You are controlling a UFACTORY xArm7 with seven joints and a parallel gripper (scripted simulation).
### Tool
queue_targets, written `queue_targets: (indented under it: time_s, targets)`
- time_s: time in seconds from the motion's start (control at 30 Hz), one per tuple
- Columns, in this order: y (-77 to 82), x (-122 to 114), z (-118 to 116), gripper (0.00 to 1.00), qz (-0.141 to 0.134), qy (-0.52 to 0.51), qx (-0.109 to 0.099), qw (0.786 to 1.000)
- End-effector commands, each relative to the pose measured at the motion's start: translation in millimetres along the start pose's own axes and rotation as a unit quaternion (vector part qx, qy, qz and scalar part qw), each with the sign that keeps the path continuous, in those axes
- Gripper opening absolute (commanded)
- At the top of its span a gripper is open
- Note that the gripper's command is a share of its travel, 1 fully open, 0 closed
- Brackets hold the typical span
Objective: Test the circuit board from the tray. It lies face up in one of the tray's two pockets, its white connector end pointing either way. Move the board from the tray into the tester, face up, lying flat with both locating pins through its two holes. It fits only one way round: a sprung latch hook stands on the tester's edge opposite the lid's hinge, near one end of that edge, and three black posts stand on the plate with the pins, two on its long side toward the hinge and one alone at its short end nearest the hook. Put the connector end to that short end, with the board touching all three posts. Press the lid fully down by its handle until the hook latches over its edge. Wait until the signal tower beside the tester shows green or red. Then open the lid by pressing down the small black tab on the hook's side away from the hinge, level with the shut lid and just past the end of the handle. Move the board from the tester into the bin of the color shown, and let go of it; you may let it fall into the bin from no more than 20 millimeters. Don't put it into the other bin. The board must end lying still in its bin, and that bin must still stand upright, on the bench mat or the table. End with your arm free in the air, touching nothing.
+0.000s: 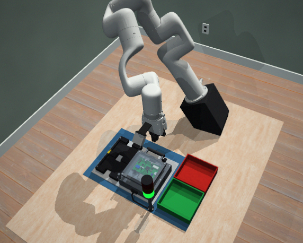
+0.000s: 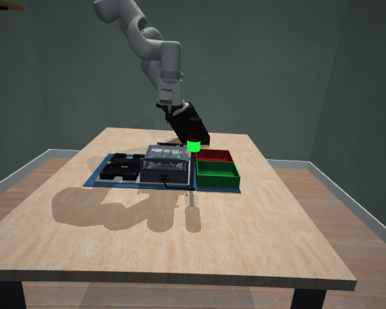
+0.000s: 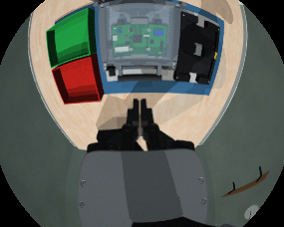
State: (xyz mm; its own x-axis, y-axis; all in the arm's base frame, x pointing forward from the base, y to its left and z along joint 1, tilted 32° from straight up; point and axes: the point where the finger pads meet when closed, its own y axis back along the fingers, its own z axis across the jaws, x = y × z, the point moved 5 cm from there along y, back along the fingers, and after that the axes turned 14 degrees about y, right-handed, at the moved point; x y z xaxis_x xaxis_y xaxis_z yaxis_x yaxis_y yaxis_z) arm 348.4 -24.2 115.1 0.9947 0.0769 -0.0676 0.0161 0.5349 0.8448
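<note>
The green circuit board (image 1: 145, 167) lies inside the grey tester (image 1: 146, 170) under its clear lid, which is down. The board also shows in the wrist view (image 3: 141, 37). The signal tower (image 1: 148, 187) beside the tester glows green; it also shows in the exterior view (image 2: 194, 146). My gripper (image 1: 157, 137) is shut and empty. It hangs in the air above the handle side of the tester, apart from it. In the wrist view the closed fingers (image 3: 141, 110) point at the mat edge just short of the tester. The black tray (image 1: 116, 159) stands empty beside the tester.
The red bin (image 1: 196, 172) and the green bin (image 1: 181, 199) stand side by side on the blue mat, right of the tester, both empty. The arm's black base (image 1: 205, 109) stands behind the mat.
</note>
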Motion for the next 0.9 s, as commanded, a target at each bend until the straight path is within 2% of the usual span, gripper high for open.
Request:
queue_targets:
  time_s: [0.0, 0.4, 0.87]
  targets:
    - [1.2, 2, -6, 0.0, 0.002, 0.0, 0.0, 1.0]
    - [1.3, 13, -50, 0.0, 0.002, 0.0, 0.0, 1.0]
    - [-0.5, 16, -60, 0.0, 0.002, 0.0, 0.0, 1.0]
